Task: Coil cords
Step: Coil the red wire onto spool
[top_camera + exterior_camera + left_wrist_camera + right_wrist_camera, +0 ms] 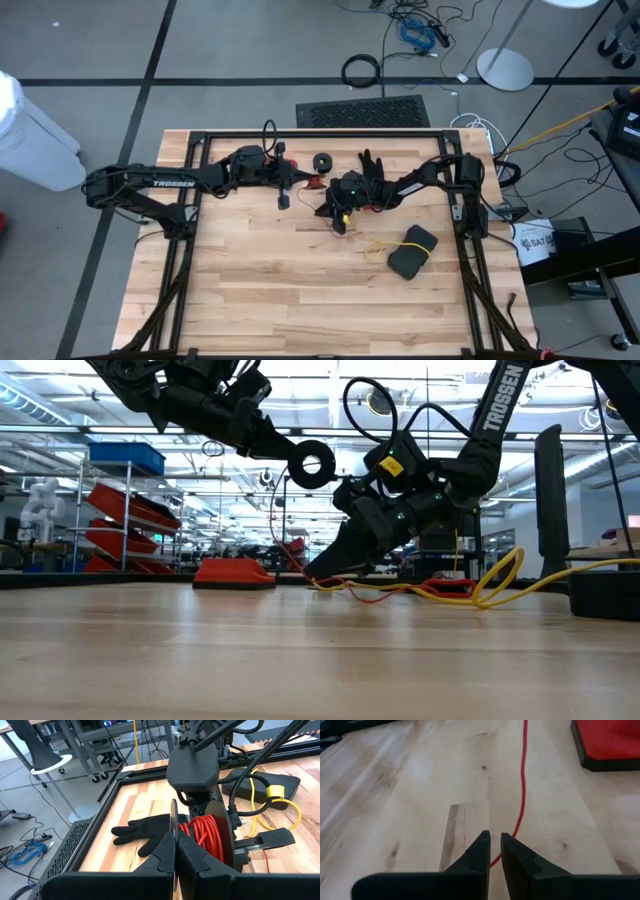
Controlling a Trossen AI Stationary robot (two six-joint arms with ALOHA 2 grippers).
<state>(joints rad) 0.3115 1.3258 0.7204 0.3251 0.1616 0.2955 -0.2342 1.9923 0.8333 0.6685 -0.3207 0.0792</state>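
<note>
2 dark arms meet over the far middle of the wooden counter (300, 290). The left gripper (175, 852) has its fingers pressed together on the thin rim of a round black reel (220, 827), which is wound with red-orange cord (202, 832); in the low view the reel (311, 464) hangs clear above the counter. The right gripper (495, 847) slants down at the wood, fingers a narrow slit apart, with the loose red-orange cord (522, 780) running along the counter and passing under its tips; whether they pinch it cannot be told. A yellow cord (500, 575) lies in loops on the counter near the right arm, beside a black pouch (412, 251). A black glove (142, 832) lies flat behind the reel, and a red tray (610, 742) sits off to one side.
</note>
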